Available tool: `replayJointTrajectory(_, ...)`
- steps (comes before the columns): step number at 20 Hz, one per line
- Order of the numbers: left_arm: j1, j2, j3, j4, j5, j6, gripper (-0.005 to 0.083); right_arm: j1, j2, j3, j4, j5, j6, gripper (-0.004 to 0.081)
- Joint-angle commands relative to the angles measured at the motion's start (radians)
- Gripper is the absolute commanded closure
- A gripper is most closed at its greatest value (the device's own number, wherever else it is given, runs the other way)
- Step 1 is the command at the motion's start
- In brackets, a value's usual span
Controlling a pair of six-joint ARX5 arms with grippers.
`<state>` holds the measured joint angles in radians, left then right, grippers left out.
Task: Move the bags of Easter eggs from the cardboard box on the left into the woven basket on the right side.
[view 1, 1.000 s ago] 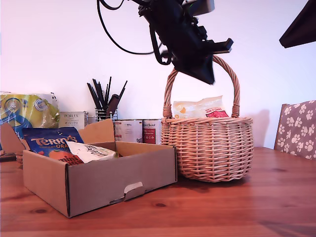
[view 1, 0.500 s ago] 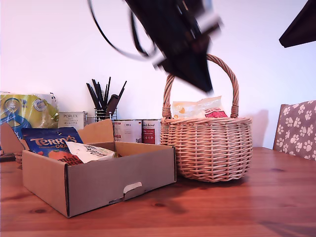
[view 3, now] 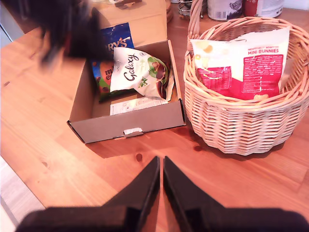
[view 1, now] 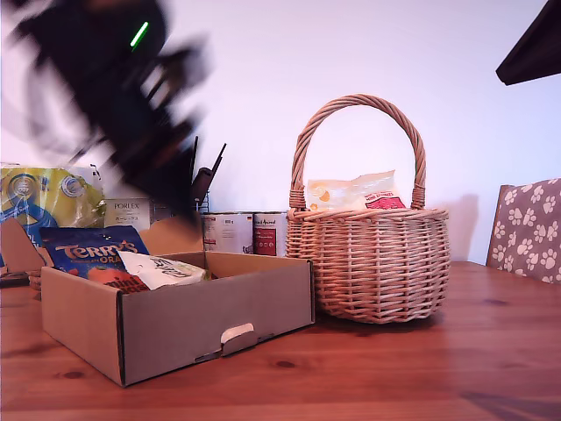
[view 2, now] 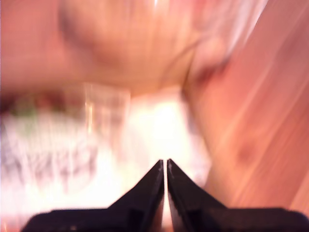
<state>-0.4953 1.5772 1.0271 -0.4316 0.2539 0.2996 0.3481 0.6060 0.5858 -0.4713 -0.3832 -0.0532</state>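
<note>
Galaxy bag (view 3: 138,72) lengthwise along cardboard box (view 3: 130,126), both end effectors clenched, empty.

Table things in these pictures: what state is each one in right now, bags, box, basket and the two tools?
Cardboard box: open, upright on the table.
Woven basket: upright, handle arched over it.
Mini Bunnies bag: in the basket, leaning on its wall.
Galaxy bag: in the box, lying on the blue bag.
Blue Terry's bag: in the box, propped up.
My first tool: shut, empty, blurred.
My second tool: shut, empty, above the table.
</note>
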Motion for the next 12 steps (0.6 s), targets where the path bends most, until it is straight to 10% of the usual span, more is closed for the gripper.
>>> replayJointTrajectory(1, 0.003, -0.031, 0.01, 0.042, 0.015, 0.044, 0.0766, -0.002, 0.0, 0.011, 0.007, 0.001, 0.0, 0.0783)
replayJointTrajectory(5, 0.0, 0.009, 0.01, 0.097, -0.042, 0.182, -0.0028, -0.002, 0.0, 0.011, 0.006, 0.001, 0.0, 0.0783)
replayJointTrajectory(12, -0.012, 0.128, 0.01, 0.239, -0.153, 0.339, -0.0008, -0.002, 0.0, 0.011, 0.01, 0.001, 0.0, 0.0783)
